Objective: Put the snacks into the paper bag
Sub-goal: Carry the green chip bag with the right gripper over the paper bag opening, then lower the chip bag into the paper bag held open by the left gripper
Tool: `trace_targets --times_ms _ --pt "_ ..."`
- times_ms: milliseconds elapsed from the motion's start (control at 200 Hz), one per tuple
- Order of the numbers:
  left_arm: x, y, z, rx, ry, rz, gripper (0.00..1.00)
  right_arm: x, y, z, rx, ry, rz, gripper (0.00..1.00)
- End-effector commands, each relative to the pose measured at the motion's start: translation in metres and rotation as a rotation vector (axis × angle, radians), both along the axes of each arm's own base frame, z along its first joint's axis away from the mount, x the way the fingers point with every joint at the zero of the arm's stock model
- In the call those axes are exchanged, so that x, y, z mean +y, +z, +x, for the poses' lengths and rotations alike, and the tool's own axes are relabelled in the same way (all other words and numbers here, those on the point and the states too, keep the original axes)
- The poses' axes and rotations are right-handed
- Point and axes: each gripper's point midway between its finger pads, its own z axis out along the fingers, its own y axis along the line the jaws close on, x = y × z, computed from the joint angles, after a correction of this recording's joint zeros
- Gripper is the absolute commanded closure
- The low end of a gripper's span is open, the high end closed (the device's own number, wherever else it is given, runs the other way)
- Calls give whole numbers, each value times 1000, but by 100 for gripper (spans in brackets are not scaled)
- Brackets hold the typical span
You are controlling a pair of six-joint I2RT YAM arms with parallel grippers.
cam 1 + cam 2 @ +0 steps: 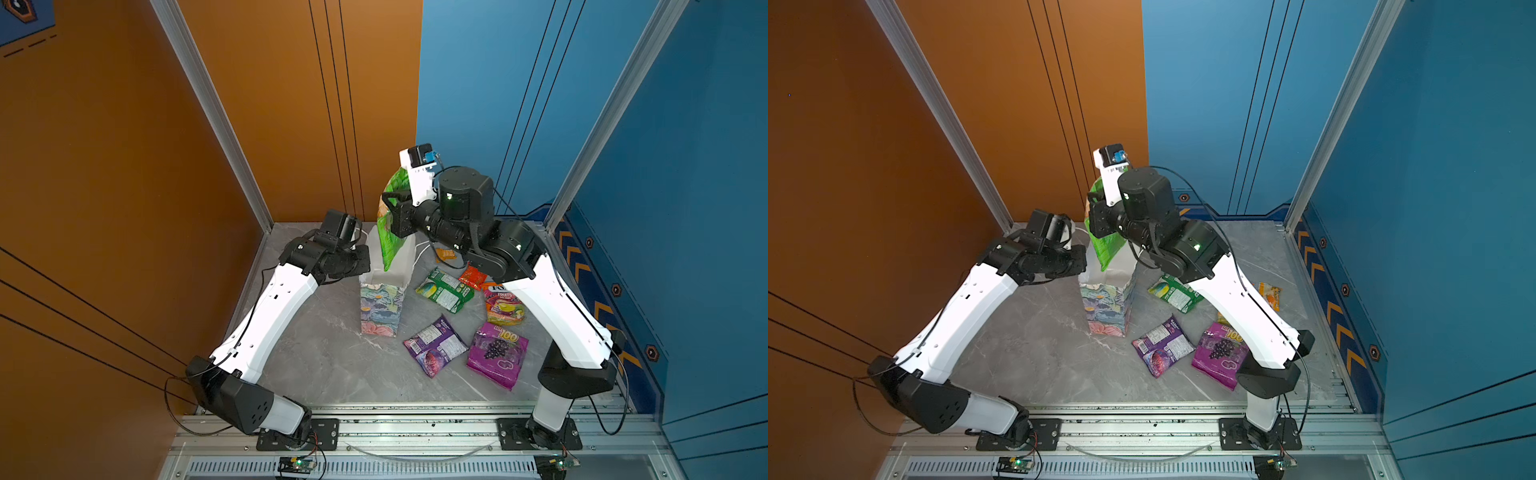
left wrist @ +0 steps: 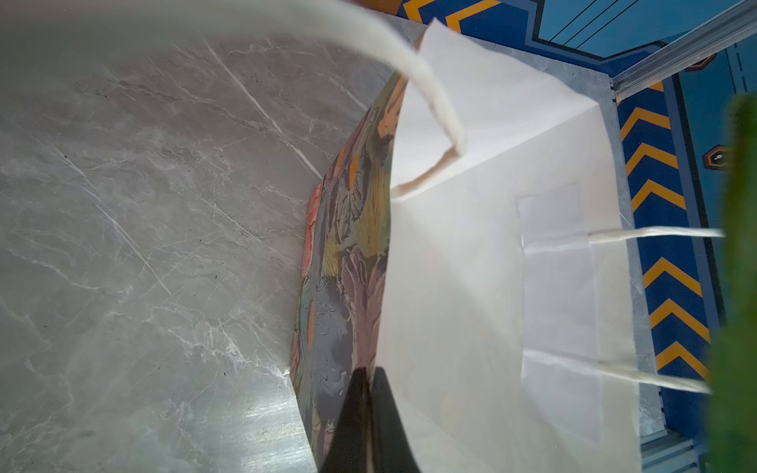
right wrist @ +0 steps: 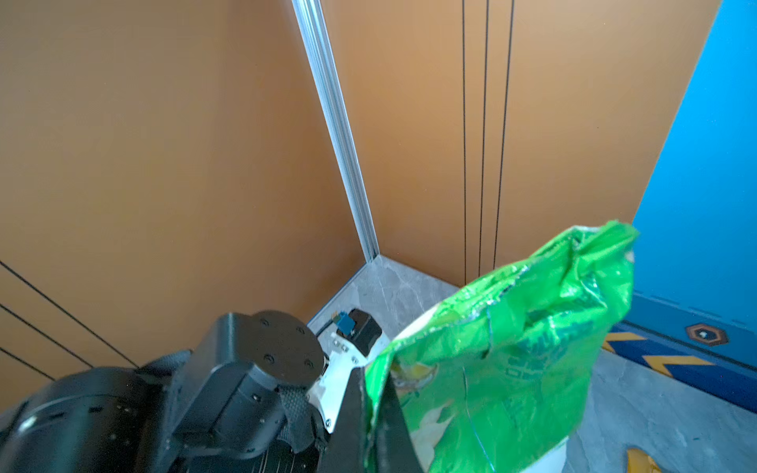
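Left wrist view first: the left gripper (image 2: 370,373) has its two black fingers pinched tight on the side wall of the paper bag (image 2: 471,266), floral paper on one face and white lining on the other. A white cord handle (image 2: 434,102) loops loosely past the lens. In both top views the bag stands upright on the grey marble table (image 1: 324,353), mouth gaping, with the left gripper clamped at its left rim.

Right over that mouth hangs the big green packet (image 1: 388,245). The right gripper (image 3: 375,409) has it, fingers closed hard on one crinkled edge, and its lower corner shows against the bag's white inside; whether it has passed the rim, I cannot tell.

Now the loose snacks, all flat on the table right of the bag. Just beside it lies the smaller green packet (image 1: 444,289), with a tiny orange packet (image 1: 446,254) behind it, a red packet (image 1: 473,277) and a yellow fruit packet (image 1: 505,307) further right. Nearer the front, right of the bag's base, the purple packet (image 1: 434,345) lies beside the magenta grape packet (image 1: 496,355).
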Motion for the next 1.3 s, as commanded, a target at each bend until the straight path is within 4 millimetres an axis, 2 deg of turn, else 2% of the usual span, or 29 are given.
trace_targets --times_ms 0,360,621,906,1011,1141,1297 --pt "-1 6 -4 6 -27 -19 100 9 -11 -2 45 36 15 100" --pt "23 4 -3 2 31 -32 100 16 -58 7 140 10 -25 100" --pt "70 9 1 -51 172 32 100 11 -91 15 186 -70 -72 100" --pt "95 4 0 -108 255 59 100 23 -131 19 258 -138 -128 100" --pt "100 0 2 -116 243 69 100 22 -142 22 282 -172 -138 100" --pt "94 -1 7 -141 210 26 100 25 -157 26 315 -200 -164 100" --pt "92 3 4 -170 193 10 100 17 -166 30 329 -265 -221 100"
